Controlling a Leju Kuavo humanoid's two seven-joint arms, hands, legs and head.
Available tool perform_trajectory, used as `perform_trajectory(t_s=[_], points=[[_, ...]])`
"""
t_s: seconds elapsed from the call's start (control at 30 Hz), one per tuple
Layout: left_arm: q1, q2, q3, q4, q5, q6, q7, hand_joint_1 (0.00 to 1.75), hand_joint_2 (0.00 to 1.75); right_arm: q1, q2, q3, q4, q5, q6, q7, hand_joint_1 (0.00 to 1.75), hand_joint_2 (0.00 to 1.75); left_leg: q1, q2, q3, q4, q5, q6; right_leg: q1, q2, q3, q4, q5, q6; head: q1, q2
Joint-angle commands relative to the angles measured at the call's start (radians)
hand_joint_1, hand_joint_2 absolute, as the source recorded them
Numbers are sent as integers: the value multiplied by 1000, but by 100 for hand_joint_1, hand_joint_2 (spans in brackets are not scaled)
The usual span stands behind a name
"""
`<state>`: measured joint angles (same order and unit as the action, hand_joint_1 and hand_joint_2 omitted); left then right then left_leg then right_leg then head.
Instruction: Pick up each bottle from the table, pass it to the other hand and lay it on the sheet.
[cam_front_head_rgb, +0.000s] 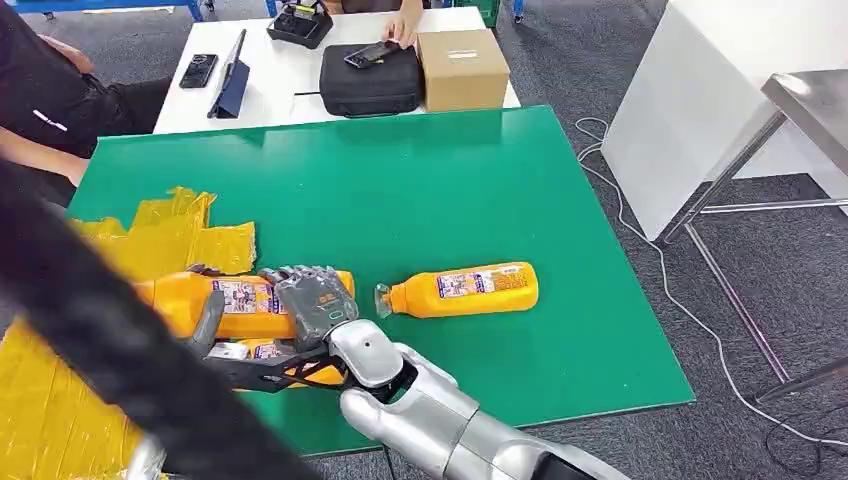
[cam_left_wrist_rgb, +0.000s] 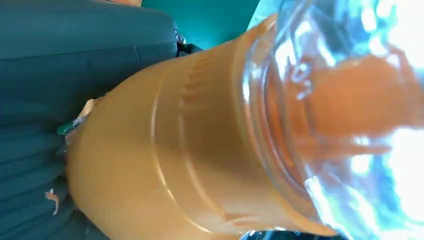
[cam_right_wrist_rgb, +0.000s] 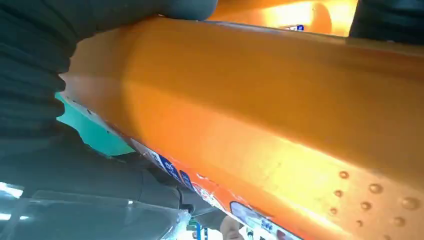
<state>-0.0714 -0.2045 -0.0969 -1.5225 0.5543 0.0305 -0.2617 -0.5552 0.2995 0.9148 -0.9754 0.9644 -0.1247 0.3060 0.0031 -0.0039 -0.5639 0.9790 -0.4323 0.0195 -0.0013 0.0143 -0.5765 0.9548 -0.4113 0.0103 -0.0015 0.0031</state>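
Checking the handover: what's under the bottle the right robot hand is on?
Another orange bottle lies just below the held bottle, mostly hidden by the right robot hand and left arm. The yellow sheet lies beside them; whether it extends beneath is hidden.

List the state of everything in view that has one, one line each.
held bottle: on its side, in both hands
right robot hand: grips held bottle
left robot hand: grips held bottle's other end
free bottle: lying on table, untouched
third bottle: lying under held bottle, mostly hidden
sheet: crinkled, spread out
box: closed
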Motion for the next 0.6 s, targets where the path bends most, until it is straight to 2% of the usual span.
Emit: perform_trajectory(t_s=[0.03, 0.07, 0.1, 0.13, 0.17, 0.23, 0.33, 0.6], points=[[-70, 14, 61, -14, 8, 3, -11, 175, 175, 40, -74, -9, 21, 1, 6, 0, 175, 175, 1, -4, 4, -2, 0, -1, 1, -5, 6, -2, -1, 0, 0, 0], [-70, 14, 61, -14, 8, 3, -11, 175, 175, 40, -74, -9, 21, 1, 6, 0, 175, 175, 1, -4, 3, -1, 0, -1, 1, -5, 4, -2, -1, 0, 0, 0], [-68, 13, 65, -16, 8, 5, -14, 175, 175, 47, -78, -25, 4, 4, -20, -3, 37, 175, 1, -3, 2, -1, 0, -1, 1, -4, 4, -2, -1, 0, 0, 0], [-57, 13, 82, -25, 9, 17, -29, 175, 175, 62, -87, -72, -32, -27, -80, -34, 0, 175, 1, -4, 4, -2, 0, -1, 1, -5, 6, -2, -1, 0, 0, 0], [-47, 19, 92, -32, 8, 19, -35, 175, 175, 60, -106, -102, -61, -25, -116, -46, 0, 0, 1, -4, 3, -2, 0, -1, 1, -5, 5, -2, -1, 0, 0, 0], [-16, 25, 121, -51, -6, 23, -57, 175, 175, 107, -160, -231, -204, -73, -234, -154, 0, 0, 1, -5, 5, -2, 0, -1, 1, -7, 7, -3, -2, 0, 0, 0], [-12, 26, 126, -49, -9, 6, -61, 175, 175, 145, -206, -347, -333, -72, -260, -219, 0, 0, 0, -7, 2, -1, 0, 0, 0, -8, 5, -1, -2, 1, 0, 0], [-14, 33, 101, -56, -39, 38, -80, 175, 175, 246, -204, -397, -347, -82, -296, -259, 0, 0, 0, -5, 4, -2, -1, -1, -1, -7, 6, -2, -2, 0, 0, 0]])
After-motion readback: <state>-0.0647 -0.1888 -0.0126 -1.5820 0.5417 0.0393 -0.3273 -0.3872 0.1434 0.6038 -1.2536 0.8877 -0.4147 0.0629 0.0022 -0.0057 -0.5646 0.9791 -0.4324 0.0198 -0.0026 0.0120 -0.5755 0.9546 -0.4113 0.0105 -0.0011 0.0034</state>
